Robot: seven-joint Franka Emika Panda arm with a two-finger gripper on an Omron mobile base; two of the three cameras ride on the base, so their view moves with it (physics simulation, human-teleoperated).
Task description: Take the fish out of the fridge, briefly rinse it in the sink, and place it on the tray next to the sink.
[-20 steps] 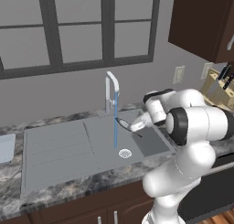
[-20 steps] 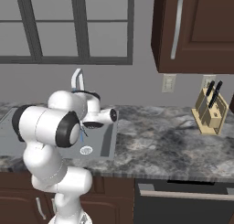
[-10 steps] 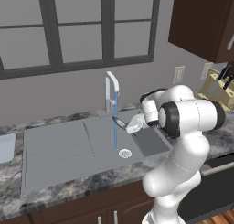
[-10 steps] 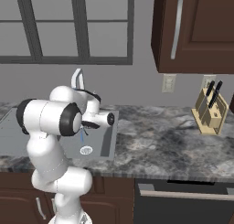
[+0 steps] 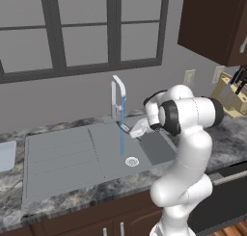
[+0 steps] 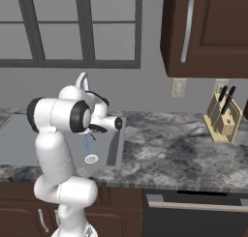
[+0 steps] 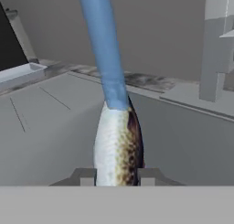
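The white arm is reaching out over the sink (image 5: 72,155), a matte grey basin set into the speckled stone desk (image 6: 169,149). Its fingers (image 7: 84,177) are pinching the fish (image 7: 118,145) from both sides, gripping it near one end while the rest of the body is sticking out beyond them. In the hand view the fish is showing a pale, silvery flank with a darker brown-speckled edge, and its far end is meeting the blue stream of water (image 7: 104,45) that is pouring down onto it.

In the left base view the gripper (image 5: 129,130) is hanging above the deep right part of the basin, just right of the water stream and near the tall arched faucet (image 5: 117,98) at the far edge of the sink. The water is falling toward the basin floor, beside the round drain (image 5: 131,161). The ribbed drainboard (image 5: 58,153) is lying to the left of the bowl.

At the far left edge of the left base view, a corner of the light grey-blue tray (image 5: 6,155) is resting on the desk beside the sink, well apart from the fish.

To the right, a wooden knife block (image 6: 223,117) is standing on the desk near the wall, under a dark upper cabinet (image 6: 208,33).
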